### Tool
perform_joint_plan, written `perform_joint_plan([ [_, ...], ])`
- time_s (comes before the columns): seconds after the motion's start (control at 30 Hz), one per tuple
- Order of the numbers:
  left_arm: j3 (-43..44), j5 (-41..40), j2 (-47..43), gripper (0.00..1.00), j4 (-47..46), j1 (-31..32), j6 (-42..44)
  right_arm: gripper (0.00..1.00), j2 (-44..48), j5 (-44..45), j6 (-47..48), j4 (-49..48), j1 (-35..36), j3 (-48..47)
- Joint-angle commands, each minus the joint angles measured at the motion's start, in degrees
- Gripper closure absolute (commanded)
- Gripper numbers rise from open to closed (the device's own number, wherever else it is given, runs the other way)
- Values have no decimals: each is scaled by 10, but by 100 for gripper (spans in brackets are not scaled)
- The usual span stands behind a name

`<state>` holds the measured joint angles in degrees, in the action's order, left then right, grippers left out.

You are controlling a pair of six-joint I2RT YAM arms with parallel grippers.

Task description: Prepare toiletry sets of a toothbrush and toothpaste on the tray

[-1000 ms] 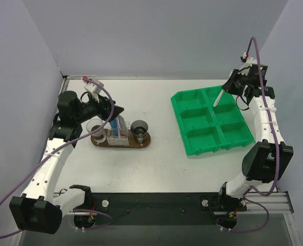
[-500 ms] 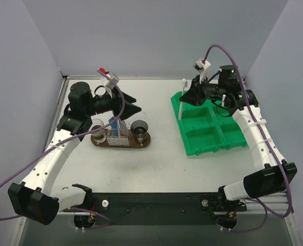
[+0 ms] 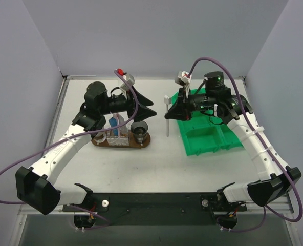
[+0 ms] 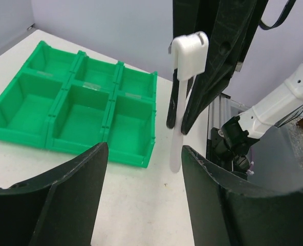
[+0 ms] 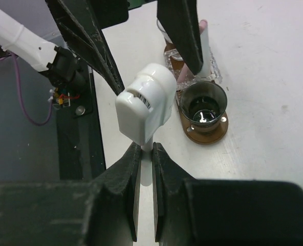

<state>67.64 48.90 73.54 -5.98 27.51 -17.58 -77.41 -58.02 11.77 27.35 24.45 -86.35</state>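
Note:
My right gripper [image 3: 167, 115] [image 5: 146, 149] is shut on the handle of a white toothbrush [image 3: 167, 126] [image 5: 144, 107] [image 4: 175, 138]. The brush hangs upright with its capped head on top, above the table between the tray and the green bin. Just left of it, my left gripper [image 3: 149, 111] [image 4: 144, 154] stands open and empty, pointing at the brush. The dark brown tray [image 3: 144, 144] [image 5: 191, 134] lies below and left. On it a blue-and-white toothpaste [image 3: 113, 125] and a pale pink toothbrush [image 5: 204, 38] stand in a clear holder.
Small clear cups [image 3: 138, 128] [image 5: 203, 106] stand on the tray, one at each end. A green sectioned bin [image 3: 213, 134] [image 4: 74, 110] sits to the right, partly under my right arm. The table's dark front rail [image 3: 156, 202] runs along the near edge.
My right arm has swung left from over the green bin, carrying the toothbrush toward the tray. My left gripper has risen off the tray and moved right to face the brush.

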Motion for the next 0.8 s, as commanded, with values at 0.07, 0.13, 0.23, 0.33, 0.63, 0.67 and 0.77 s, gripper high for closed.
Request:
perform_joint_plan([
  [0.07, 8, 51, 14, 31, -113, 18, -47, 100, -13, -63, 16, 1, 26, 4],
  [0.13, 0, 65, 15, 31, -154, 22, -64, 100, -20, -63, 19, 2, 34, 7],
  [0.23, 2, 64, 20, 31, -156, 27, -65, 100, -24, -61, 21, 5, 41, 7],
  [0.33, 0, 74, 25, 35, -174, 29, -77, 100, -29, -58, 23, 6, 46, 4],
  [0.63, -30, 74, 22, 36, -189, 39, -69, 100, -35, -52, 20, 7, 52, -3],
  [0.67, -33, 73, 23, 37, -189, 40, -69, 100, -35, -50, 19, 8, 53, -5],
  [0.77, -37, 73, 24, 39, -197, 41, -75, 100, -37, -50, 19, 9, 55, -6],
])
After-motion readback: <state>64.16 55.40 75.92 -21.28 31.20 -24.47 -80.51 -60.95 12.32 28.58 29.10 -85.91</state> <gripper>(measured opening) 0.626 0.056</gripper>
